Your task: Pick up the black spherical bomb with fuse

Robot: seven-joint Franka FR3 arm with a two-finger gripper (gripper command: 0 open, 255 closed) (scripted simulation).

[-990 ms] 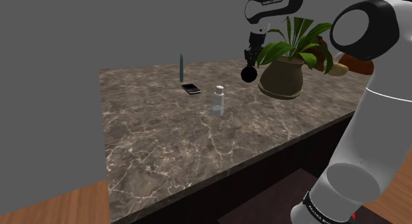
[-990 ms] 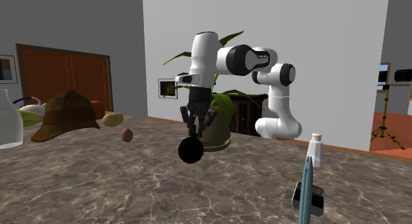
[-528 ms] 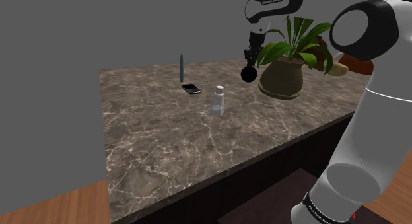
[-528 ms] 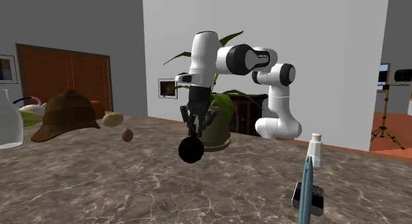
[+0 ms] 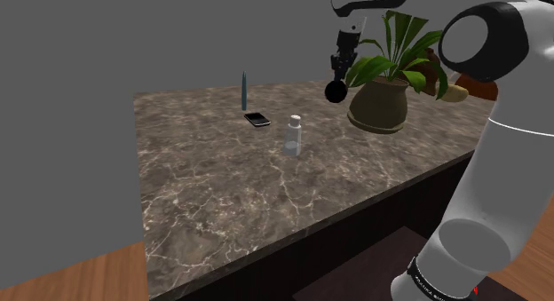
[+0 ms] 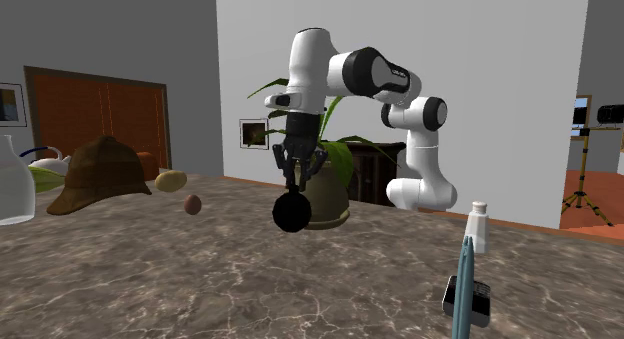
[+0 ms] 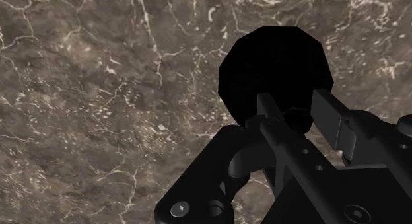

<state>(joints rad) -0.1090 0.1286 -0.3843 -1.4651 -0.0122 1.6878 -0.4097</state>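
Claw: the all-black two-finger gripper (image 6: 294,183) is pinched on the thin fuse stem on top of the black spherical bomb (image 6: 292,213); in the wrist view its fingers (image 7: 333,120) press on that stem from both sides, with the ball beyond them
Bomb's place: hanging in the air under the gripper, clear of the dark veined marble counter (image 5: 222,184); toward the far end at the shoulder view's right, just beside the leafy green plant in a brown pot (image 5: 380,104); well apart from the small white bottle (image 5: 294,135) and the flat black phone (image 5: 257,119) nearer the middle
Handling: judged rigid, smooth and round; flat pads would likely slide off the sphere, so the stem is the sensible hold; hung this way it may swing; its weight cannot be told
Risk: a quick move could sway the ball into the plant's leaves or twist the stem loose
Progress: the lift looks essentially made
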